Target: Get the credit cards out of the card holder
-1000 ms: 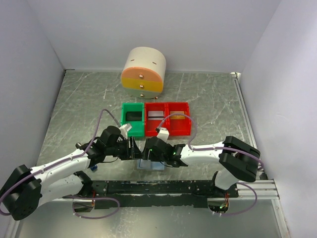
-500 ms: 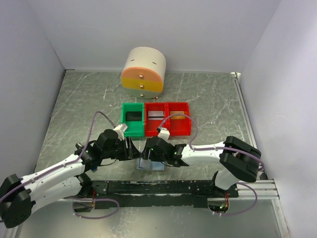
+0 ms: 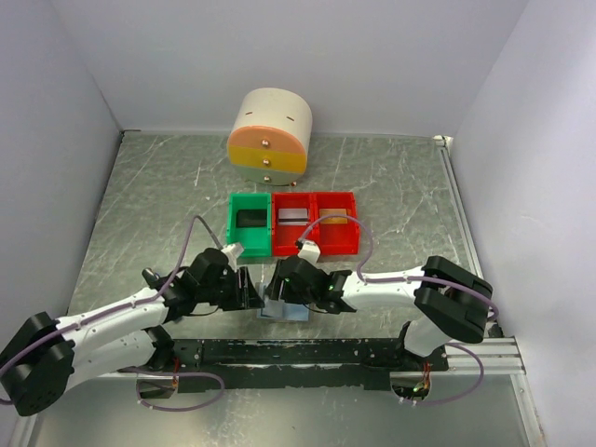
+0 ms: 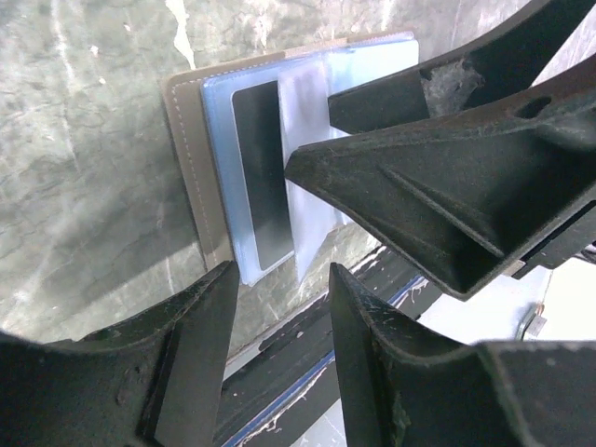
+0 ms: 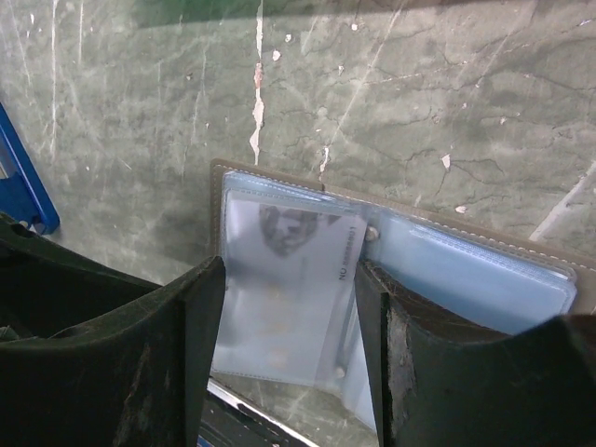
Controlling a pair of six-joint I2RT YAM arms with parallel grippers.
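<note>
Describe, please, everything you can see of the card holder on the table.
The card holder lies open and flat on the marbled table, near its front edge. Its cover is grey-brown with pale stitching and looks like leather. Inside are clear, pale blue plastic sleeves. One sleeve holds a dark card, another a pale printed card. The right gripper straddles that sleeve with jaws apart; whether it touches the sleeve is unclear.

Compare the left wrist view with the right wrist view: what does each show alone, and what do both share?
Left wrist only: a black card in a pale blue sleeve. Right wrist only: a pale printed card under a clear sleeve, and a blue object at the left edge. Both: the open card holder, lying on the marbled table.
</note>
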